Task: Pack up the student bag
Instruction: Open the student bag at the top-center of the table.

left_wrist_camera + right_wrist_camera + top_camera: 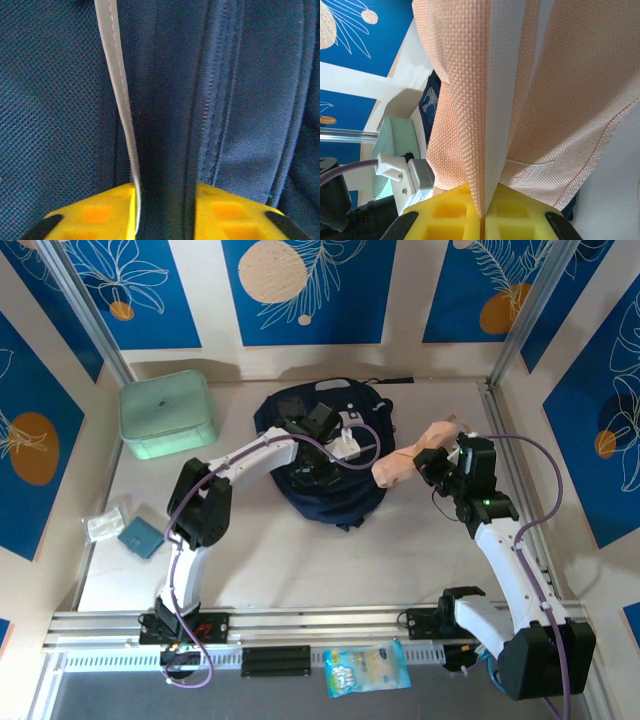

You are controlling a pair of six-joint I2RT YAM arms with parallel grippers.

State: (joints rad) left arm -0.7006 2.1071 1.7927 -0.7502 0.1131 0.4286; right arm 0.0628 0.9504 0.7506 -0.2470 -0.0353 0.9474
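In the top external view, the student bag (345, 502) is seen lying mid-table, beneath the left gripper (322, 462). A fold of its navy fabric lies between that gripper's closing yellow fingers (100, 215). A peach cloth (405, 458) is clamped by the right gripper (428, 465) at the bag's right edge.

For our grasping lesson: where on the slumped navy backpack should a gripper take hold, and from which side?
Probably a raised fold beside the zip of the backpack, from above: it lies slumped and soft, so only a thin ridge fits between the jaws. The left gripper is closing on such a fold.
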